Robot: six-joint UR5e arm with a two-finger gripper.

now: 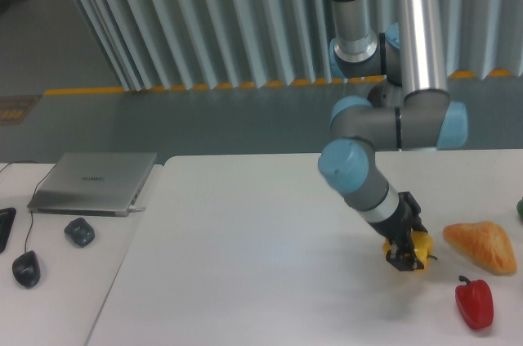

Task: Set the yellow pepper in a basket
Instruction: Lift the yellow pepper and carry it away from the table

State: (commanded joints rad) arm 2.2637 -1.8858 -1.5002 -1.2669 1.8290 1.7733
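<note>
The tool [404, 258] sits low over the yellow pepper [420, 249] on the table [245, 264], right of centre; whether it grips, I cannot tell. Grasping seems underway; next, a lift. No basket shows.

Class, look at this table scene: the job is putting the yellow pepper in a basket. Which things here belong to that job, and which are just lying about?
Part of the job:
yellow pepper
gripper, down at the pepper
No basket is in view.

Just lying about:
red pepper
orange triangular pastry
laptop
two computer mice
</note>
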